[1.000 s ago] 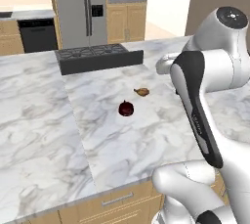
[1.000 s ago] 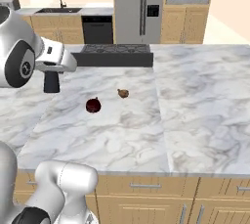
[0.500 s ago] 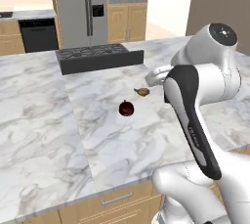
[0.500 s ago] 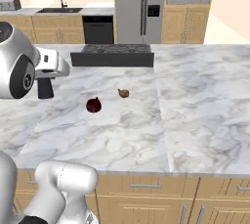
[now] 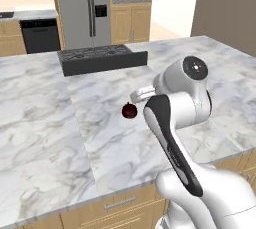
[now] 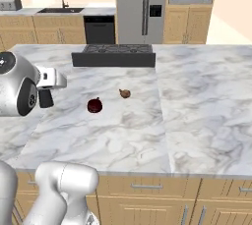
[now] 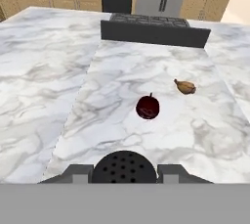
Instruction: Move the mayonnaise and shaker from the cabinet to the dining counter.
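Left base view: the arm hangs over the marble tabletop (image 5: pixel 45 123), loads of bare room by the red item (image 5: pixel 129 111).

Right base view: tool (image 6: pixel 45 98) carrying the black shaker (image 6: pixel 46 100).

Hand view: fingers (image 7: pixel 78 173) clamped on the shaker (perforated top). Next it needs setting down, I'd guess, well clear of the hob (image 7: pixel 155 31).

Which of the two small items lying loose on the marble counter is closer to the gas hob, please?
The small tan-brown item; the dark red round item lies farther from the black gas hob, toward the counter's front edge.
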